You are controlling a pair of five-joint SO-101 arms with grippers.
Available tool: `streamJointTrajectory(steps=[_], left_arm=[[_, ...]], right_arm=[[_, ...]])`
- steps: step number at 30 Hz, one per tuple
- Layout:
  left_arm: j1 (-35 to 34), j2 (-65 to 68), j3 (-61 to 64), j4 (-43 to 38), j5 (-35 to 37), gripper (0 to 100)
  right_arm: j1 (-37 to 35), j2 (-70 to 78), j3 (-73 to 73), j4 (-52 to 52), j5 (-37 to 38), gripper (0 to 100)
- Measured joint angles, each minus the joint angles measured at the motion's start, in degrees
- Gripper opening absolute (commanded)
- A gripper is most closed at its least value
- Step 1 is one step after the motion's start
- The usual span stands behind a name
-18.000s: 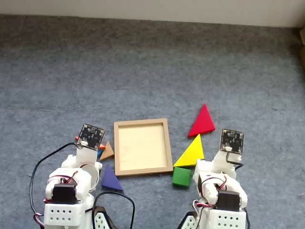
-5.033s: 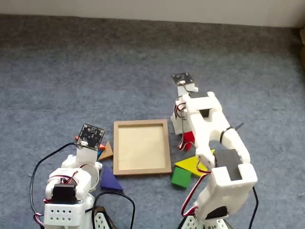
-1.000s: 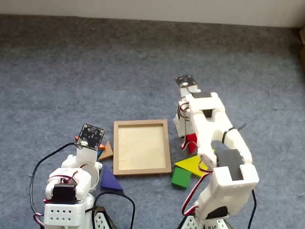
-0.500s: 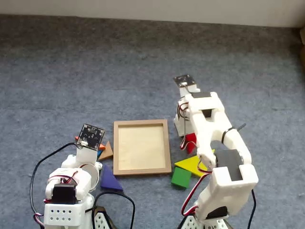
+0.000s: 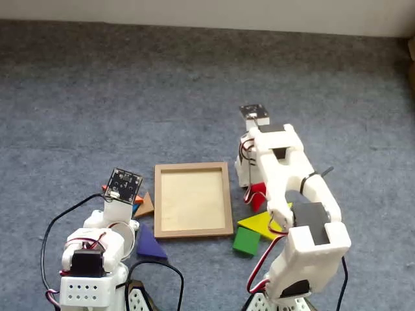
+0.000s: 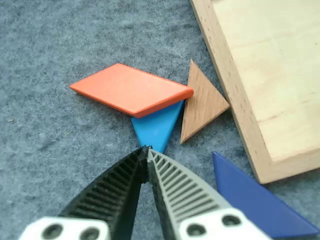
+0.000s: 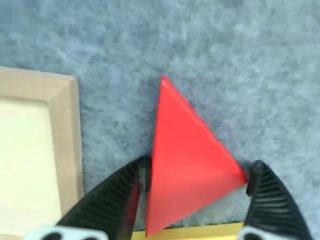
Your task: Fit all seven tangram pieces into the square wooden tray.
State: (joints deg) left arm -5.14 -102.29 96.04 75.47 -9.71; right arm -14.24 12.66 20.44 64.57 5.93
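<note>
while right tool [image 7: 200, 170] straddles red triangle [image 7: 183, 150] (half hidden overhead) | left tool [image 6: 147, 152] closed

the tool [image 6: 146, 152], jaws pressed together, tips just short of a light blue triangle [image 6: 157, 125]; past it an orange parallelogram [image 6: 131, 90], a tan triangle [image 6: 202, 102] beside both, a dark blue triangle [image 6: 250, 200] alongside the tool.

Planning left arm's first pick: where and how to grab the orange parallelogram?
Pinch the orange parallelogram across its two long parallel edges, straight down, on the half away from the tray. It lies tilted, and the light blue triangle and tan triangle crowd its tray-side half.
</note>
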Motion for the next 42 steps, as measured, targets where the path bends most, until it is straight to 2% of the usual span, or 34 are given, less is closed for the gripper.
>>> streamJointTrajectory(steps=[15,20,31,42], left_arm=[[0.0,0.0,0.0,0.0,0.0,1],[0.0,0.0,0.0,0.0,0.0,1],[0.0,0.0,0.0,0.0,0.0,1],[0.0,0.0,0.0,0.0,0.0,1]], right_arm=[[0.2,0.0,0.0,0.4,-0.6,31.0],[0.2,0.0,0.0,0.4,-0.6,24.2],[0.6,-0.1,0.0,0.6,-0.6,23.5],[0.4,-14.9,0.3,3.8,-0.6,23.4]])
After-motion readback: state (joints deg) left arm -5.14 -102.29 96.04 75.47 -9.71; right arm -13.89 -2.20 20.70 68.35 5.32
